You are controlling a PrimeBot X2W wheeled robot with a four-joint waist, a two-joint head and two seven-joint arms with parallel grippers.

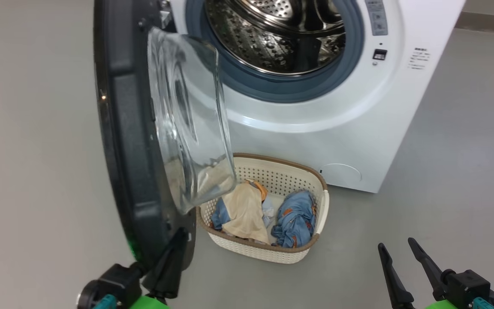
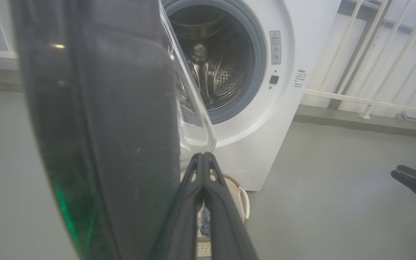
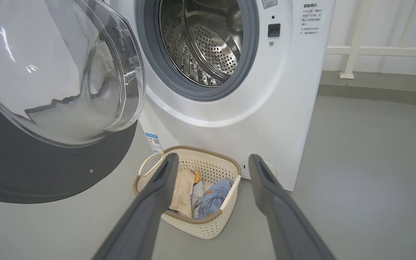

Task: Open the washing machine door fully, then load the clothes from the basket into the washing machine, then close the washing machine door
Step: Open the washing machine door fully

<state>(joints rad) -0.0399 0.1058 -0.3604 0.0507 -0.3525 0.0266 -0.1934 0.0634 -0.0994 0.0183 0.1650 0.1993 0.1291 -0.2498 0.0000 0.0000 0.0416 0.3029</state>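
Glossy black washing machine door [image 1: 122,141] stands swung out, edge-on; the left hand [image 1: 180,238], fingers pressed together, sits at its lower rim on the glass side; the clothes [image 1: 245,210] lie in the basket [image 1: 322,189], ahead-left of the wide-open right hand [image 1: 396,243], which points forward at the washing machine's front.

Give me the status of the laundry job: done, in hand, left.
Done: the washing machine door stands swung wide, drum exposed. In hand: the shut left gripper sits by the door's lower edge, apparently to finish the opening. Left: the clothes lie in the basket; the right gripper is open and empty; loading and closing remain.
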